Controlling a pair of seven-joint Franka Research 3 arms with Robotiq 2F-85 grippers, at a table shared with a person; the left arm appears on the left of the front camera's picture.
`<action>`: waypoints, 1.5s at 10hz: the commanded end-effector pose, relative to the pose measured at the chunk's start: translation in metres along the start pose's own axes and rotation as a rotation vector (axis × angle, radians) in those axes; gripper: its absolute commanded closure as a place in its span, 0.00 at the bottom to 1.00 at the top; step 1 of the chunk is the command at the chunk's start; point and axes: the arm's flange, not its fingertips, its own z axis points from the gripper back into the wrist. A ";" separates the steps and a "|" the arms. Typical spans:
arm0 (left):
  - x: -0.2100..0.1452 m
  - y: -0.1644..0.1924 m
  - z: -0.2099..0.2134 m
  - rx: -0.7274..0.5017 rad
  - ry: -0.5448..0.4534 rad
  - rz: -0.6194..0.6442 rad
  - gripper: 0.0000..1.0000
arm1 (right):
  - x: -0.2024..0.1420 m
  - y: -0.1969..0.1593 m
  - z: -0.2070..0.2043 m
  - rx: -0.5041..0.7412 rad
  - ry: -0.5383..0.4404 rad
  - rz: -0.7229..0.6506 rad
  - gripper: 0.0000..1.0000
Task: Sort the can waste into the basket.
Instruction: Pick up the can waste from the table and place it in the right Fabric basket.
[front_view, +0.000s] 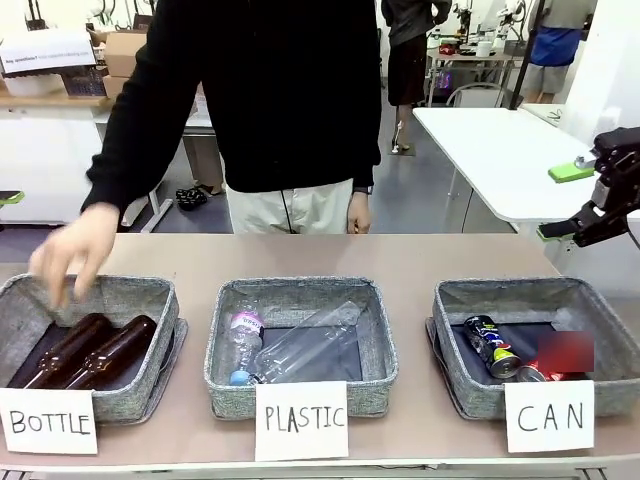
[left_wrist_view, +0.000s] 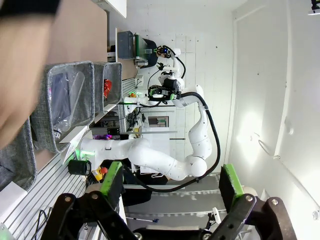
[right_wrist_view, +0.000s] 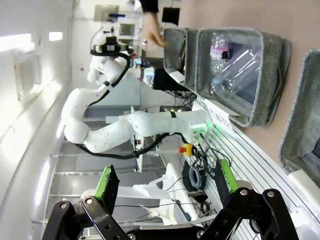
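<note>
While both cans, the dark blue can (front_view: 489, 344) and the red can (front_view: 548, 368), lie in the CAN basket (front_view: 597, 305), both claws gape empty: right claw (front_view: 575, 200), left claw (left_wrist_view: 170, 186). Thin and dent-prone, they likely suit a gentle mid-body grip

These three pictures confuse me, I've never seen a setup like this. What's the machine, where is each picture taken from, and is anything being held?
It is a robot with two white arms ending in two-finger grippers. The front picture looks across the table at a person. Three grey baskets stand there: BOTTLE with brown glass bottles, PLASTIC with clear plastic bottles, and CAN with a blue can and a red can. The person's hand hovers over the BOTTLE basket. The other two pictures come from cameras on the wrists, turned sideways. The left gripper and the right gripper both stand open and empty.
</note>
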 end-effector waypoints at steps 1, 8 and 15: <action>0.001 -0.004 -0.002 -0.013 -0.012 0.009 0.00 | 0.001 -0.001 0.005 0.000 0.012 0.027 0.00; 0.001 -0.004 -0.002 -0.013 -0.012 0.009 0.00 | 0.001 -0.001 0.005 0.000 0.012 0.027 0.00; 0.001 -0.004 -0.002 -0.013 -0.012 0.009 0.00 | 0.001 -0.001 0.005 0.000 0.012 0.027 0.00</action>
